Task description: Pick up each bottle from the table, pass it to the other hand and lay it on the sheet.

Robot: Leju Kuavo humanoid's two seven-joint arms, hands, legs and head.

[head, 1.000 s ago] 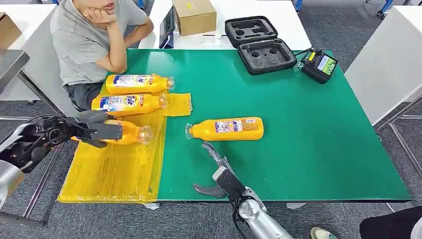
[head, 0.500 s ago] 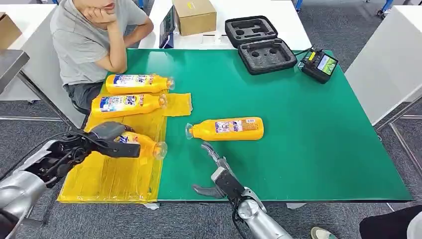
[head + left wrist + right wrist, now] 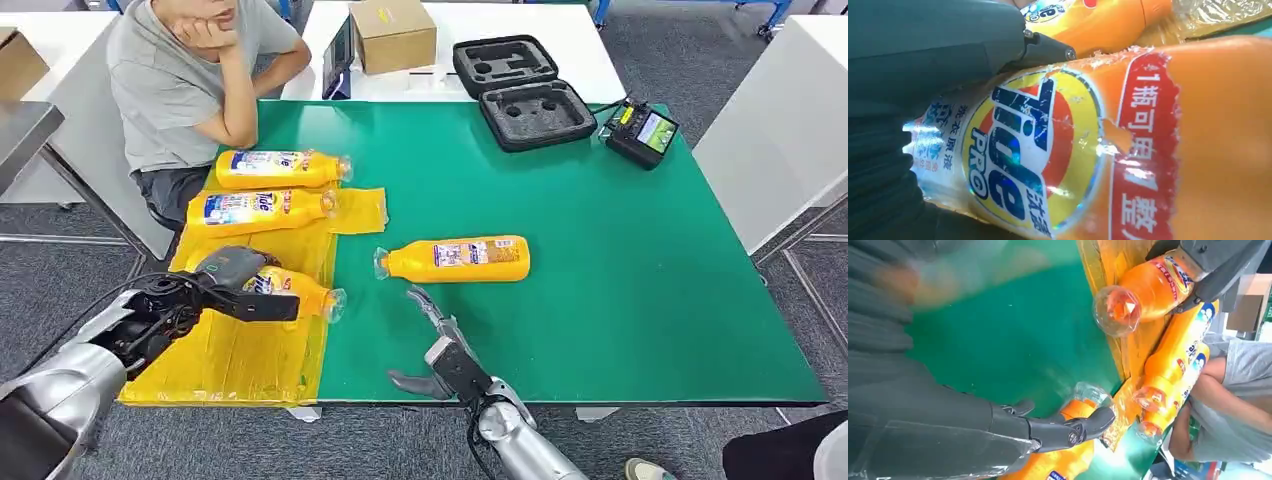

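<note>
Orange bottle [image 3: 290, 290] is gripped by the left hand [image 3: 215, 290] at about eight o'clock, over the yellow sheet [image 3: 240, 350]; laying down is judged under way. A low release is called for next. The right hand [image 3: 440, 350] is spread, empty, at six o'clock of the bottle on the green surface [image 3: 455, 258].

Head cam looks down over table [image 3: 600, 250]; wrist cams sit close, both catching held bottle [image 3: 1148, 150].
</note>
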